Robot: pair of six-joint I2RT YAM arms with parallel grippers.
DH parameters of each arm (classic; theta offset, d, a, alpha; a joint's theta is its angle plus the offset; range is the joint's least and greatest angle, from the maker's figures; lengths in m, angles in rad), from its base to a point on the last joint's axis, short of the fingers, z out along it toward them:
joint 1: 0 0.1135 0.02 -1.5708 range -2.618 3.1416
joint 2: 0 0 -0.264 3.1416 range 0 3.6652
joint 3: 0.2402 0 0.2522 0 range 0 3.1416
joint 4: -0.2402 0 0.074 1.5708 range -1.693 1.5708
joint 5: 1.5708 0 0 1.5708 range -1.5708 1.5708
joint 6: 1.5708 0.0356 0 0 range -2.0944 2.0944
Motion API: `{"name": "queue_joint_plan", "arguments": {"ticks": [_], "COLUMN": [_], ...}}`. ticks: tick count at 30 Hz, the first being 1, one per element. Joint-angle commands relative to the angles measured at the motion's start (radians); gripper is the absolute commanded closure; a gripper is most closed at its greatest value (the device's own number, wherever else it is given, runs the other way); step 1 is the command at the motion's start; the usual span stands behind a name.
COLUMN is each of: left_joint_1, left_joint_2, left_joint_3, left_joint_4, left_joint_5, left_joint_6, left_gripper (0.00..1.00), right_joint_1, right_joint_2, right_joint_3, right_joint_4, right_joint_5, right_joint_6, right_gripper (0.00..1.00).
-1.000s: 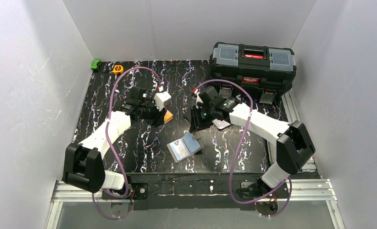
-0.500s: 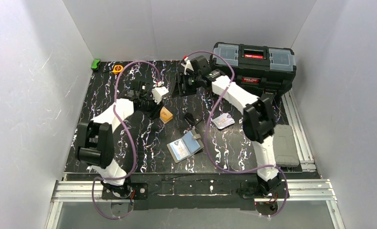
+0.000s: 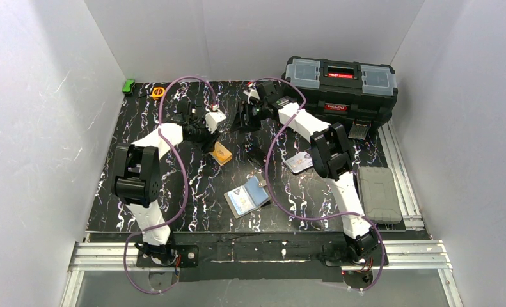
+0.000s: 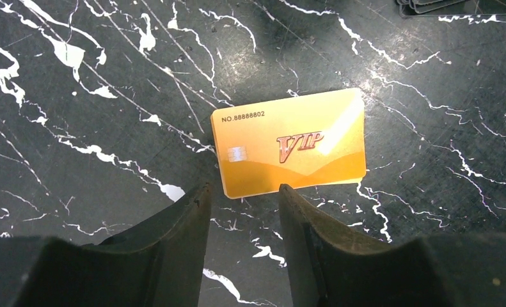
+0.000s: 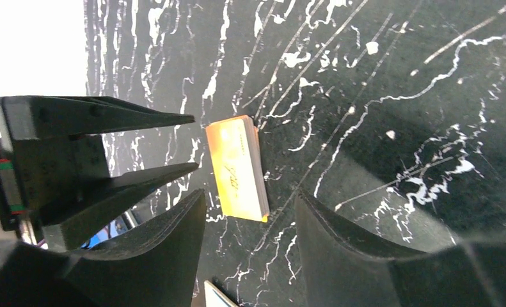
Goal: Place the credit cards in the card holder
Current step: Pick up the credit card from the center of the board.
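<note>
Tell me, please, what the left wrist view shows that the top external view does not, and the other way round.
Only the left wrist view shows the print on the orange block: "VIP", a chip mark and "NO.88888802", with the open fingers of the left gripper at its near edge. Only the top external view shows the card holder lying open, the credit cards lying apart from it, the toolbox at the back and the grey case. Both show the orange block lying on the black marbled table.

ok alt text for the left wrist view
An orange block printed VIP lies flat on a black white-veined table. Its near edge shows between the two dark fingers of the open left pincer, which holds nothing.
</note>
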Motion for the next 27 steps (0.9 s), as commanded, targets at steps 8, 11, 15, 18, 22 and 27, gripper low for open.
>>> {"name": "queue_joint_plan", "arguments": {"ticks": [8,11,15,18,22,27], "left_joint_1": [-0.001,-0.001,-0.001,-0.006,-0.015,-0.031], "left_joint_2": [0.06,0.075,0.088,0.102,0.122,0.123], "left_joint_3": [0.046,0.048,0.047,0.057,0.066,0.091], "left_joint_4": [-0.023,-0.028,-0.028,-0.028,-0.028,-0.028], "left_joint_5": [0.084,0.089,0.081,0.075,0.077,0.091], "left_joint_6": [0.069,0.084,0.091,0.087,0.075,0.031], "left_gripper": [0.57,0.57,0.57,0.57,0.57,0.58], "right_joint_1": [0.018,0.032,0.039,0.044,0.053,0.057], "right_joint_2": [0.059,0.071,0.081,0.088,0.091,0.078], "right_joint_3": [-0.015,-0.028,-0.043,-0.046,-0.068,-0.128], "right_joint_4": [0.114,0.124,0.144,0.148,0.162,0.2], "right_joint_5": [-0.103,-0.106,-0.107,-0.111,-0.112,-0.106], "right_joint_6": [0.061,0.065,0.079,0.081,0.086,0.104], "right_gripper": [0.43,0.43,0.43,0.43,0.43,0.43]}}
